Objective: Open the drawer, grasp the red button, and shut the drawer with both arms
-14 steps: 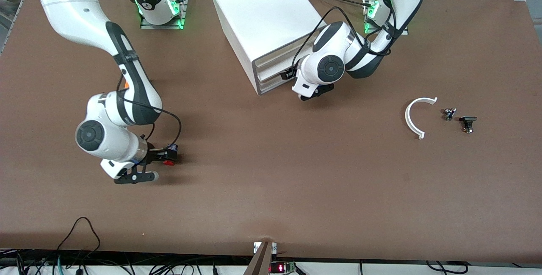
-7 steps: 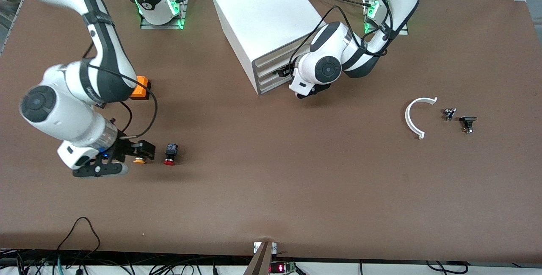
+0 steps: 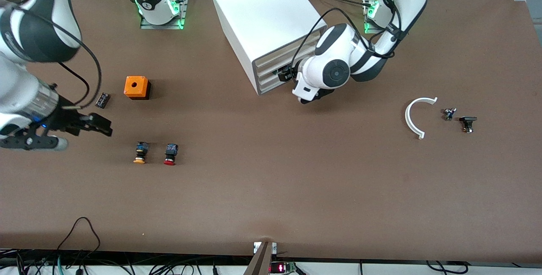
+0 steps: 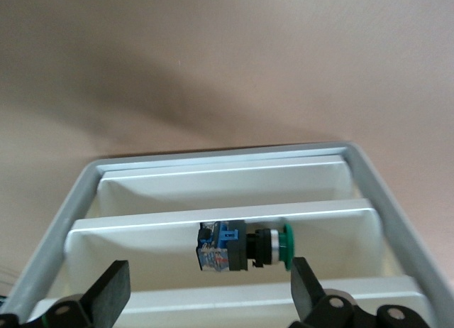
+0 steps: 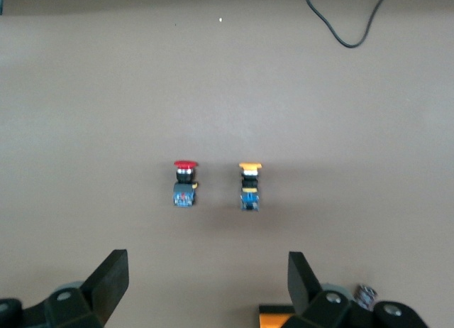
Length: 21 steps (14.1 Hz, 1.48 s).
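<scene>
The red-capped button (image 3: 170,155) lies on its side on the bare table, beside a like button with an orange-yellow cap (image 3: 140,152). Both show in the right wrist view, the red one (image 5: 186,184) and the yellow one (image 5: 250,187). My right gripper (image 3: 101,126) is open and empty, up over the table toward the right arm's end, apart from both buttons; its own view (image 5: 206,285) shows the wide gap. My left gripper (image 3: 288,73) is open at the front of the white drawer cabinet (image 3: 266,16). In its view (image 4: 209,296) a green-capped button (image 4: 245,246) lies among the drawer fronts.
An orange box with a hole (image 3: 136,87) and a small black part (image 3: 103,100) lie near the right gripper. A white arc (image 3: 417,116) and two small dark parts (image 3: 449,113) (image 3: 467,123) lie toward the left arm's end. Cables (image 3: 80,232) hang at the table's near edge.
The right gripper lifted and drew back toward the right arm's end, uncovering the yellow button and orange box. The left gripper shifted slightly at the cabinet front.
</scene>
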{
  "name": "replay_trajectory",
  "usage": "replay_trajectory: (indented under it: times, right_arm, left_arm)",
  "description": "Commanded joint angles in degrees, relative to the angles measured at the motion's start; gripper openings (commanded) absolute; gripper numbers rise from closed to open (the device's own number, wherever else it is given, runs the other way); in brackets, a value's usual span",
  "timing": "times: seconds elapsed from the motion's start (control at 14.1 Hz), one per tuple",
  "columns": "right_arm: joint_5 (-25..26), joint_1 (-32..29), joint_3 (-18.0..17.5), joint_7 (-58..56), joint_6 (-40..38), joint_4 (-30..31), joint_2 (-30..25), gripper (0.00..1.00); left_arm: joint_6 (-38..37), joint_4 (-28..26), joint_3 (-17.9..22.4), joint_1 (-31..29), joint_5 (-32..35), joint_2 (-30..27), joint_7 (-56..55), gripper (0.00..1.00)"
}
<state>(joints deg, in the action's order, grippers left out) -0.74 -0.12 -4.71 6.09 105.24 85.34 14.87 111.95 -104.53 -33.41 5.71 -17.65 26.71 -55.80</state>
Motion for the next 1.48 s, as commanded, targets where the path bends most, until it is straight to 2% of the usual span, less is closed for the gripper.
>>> replay_trajectory:
  times: [0.0, 0.28, 0.49, 0.85, 0.92, 1.13, 1.27, 1.41]
  right_arm:
    - [0.47, -1.11, -1.18, 1.2, -1.35, 6.66, -7.81, 0.99]
    - [0.47, 1.79, 1.89, 1.2, -1.52, 14.31, -15.91, 0.99]
    - [0.82, 1.53, 1.63, 3.91, -3.63, 15.56, -18.82, 0.99]
    - [1.0, 1.71, 1.19, 5.6, -5.21, 15.55, -21.36, 0.99]
    - [1.0, 1.62, 0.93, 5.6, -5.65, 15.91, -21.98, 0.99]
    - [0.91, 2.23, 0.93, 5.68, -6.36, 15.91, -22.34, 0.99]
    - [0.56, 2.85, 1.1, 5.16, -7.23, 15.82, -22.25, 0.99]
    - [0.56, 2.76, 1.1, 4.9, -7.94, 15.64, -22.07, 0.99]
  left_arm:
    - [-7.86, 6.59, -0.34, -3.68, 7.33, -0.25, 1.04, 1.0]
    - [-18.15, 16.17, -0.17, -4.91, 19.74, -0.34, 3.4, 1.0]
    - [-24.31, 22.07, -0.51, -9.64, 24.58, -0.86, 15.5, 1.0]
    - [-24.76, 23.4, -0.17, -18.52, 24.77, -6.65, 36.43, 1.0]
    - [-24.68, 23.14, 0.88, -18.89, 24.6, -8.76, 40.99, 1.0]
    - [-24.33, 22.44, 10.87, -17.75, 20.57, -13.51, 54.78, 1.0]
    - [-23.97, 22.09, 19.21, -14.95, 17.75, -14.92, 64.11, 1.0]
    - [-23.89, 20.95, 27.66, -9.95, 16.69, -17.2, 65.91, 1.0]
